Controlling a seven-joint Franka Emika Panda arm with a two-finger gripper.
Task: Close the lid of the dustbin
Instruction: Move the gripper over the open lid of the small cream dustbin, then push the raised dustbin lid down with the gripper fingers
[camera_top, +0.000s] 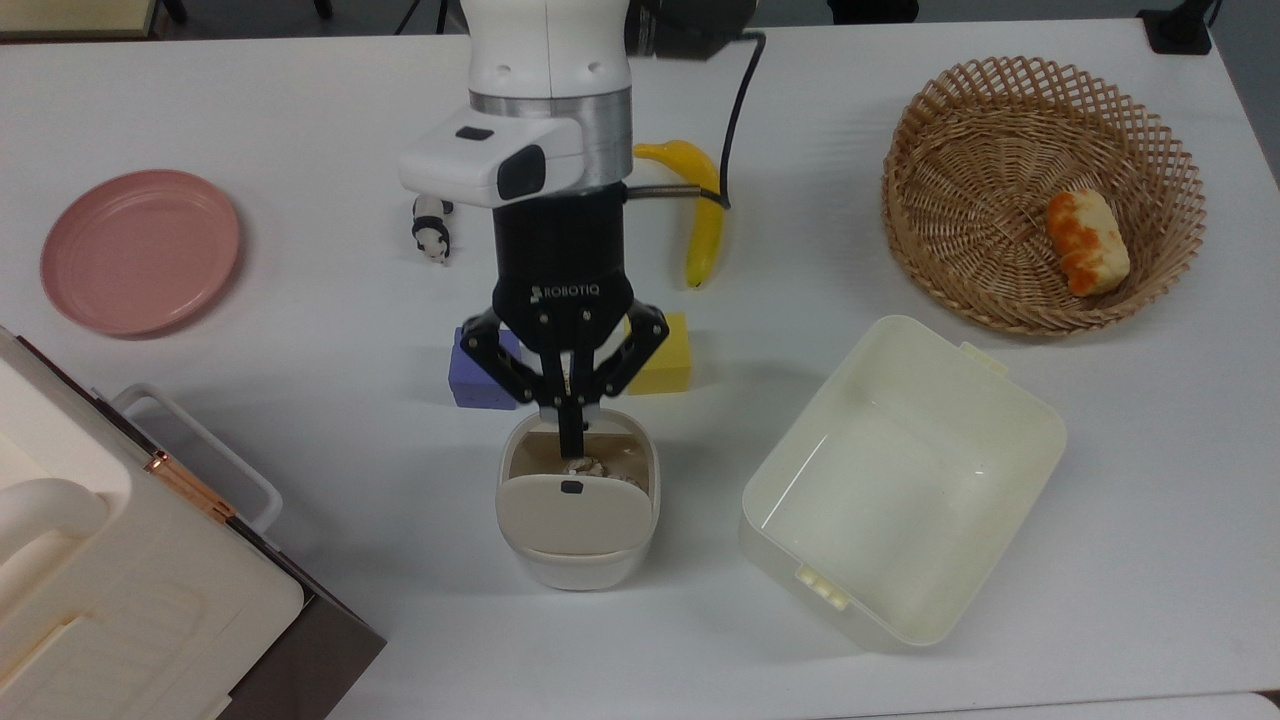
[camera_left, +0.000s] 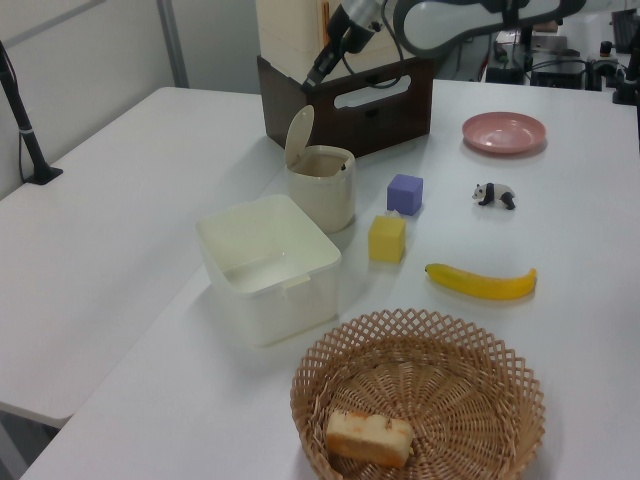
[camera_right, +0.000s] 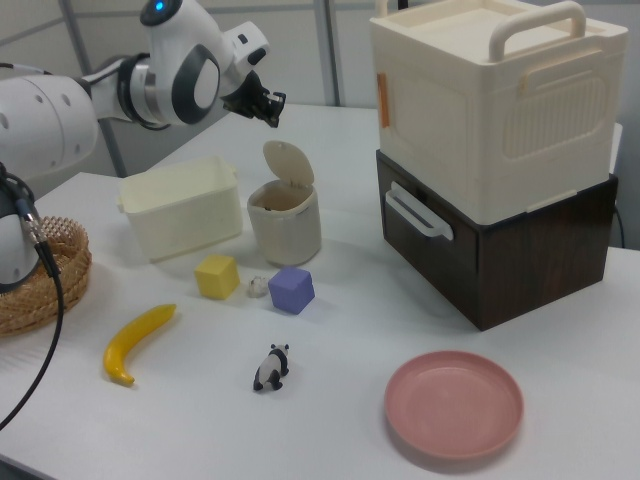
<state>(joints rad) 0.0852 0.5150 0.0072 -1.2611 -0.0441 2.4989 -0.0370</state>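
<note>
The small off-white dustbin stands near the table's front in the top view, with crumpled paper inside. Its beige lid with a black button stands upright and open, also seen as the lid and the lid. My gripper is shut with nothing in it, its tip over the bin's opening in the top view. The left view puts the gripper in the air just above the lid's top edge, apart from it. In the right view the gripper also hangs above the dustbin.
A purple cube and a yellow cube sit just behind the bin. A cream tub is at the top view's right, a large cream appliance at its lower left. Further off are a banana, toy panda, pink plate and basket.
</note>
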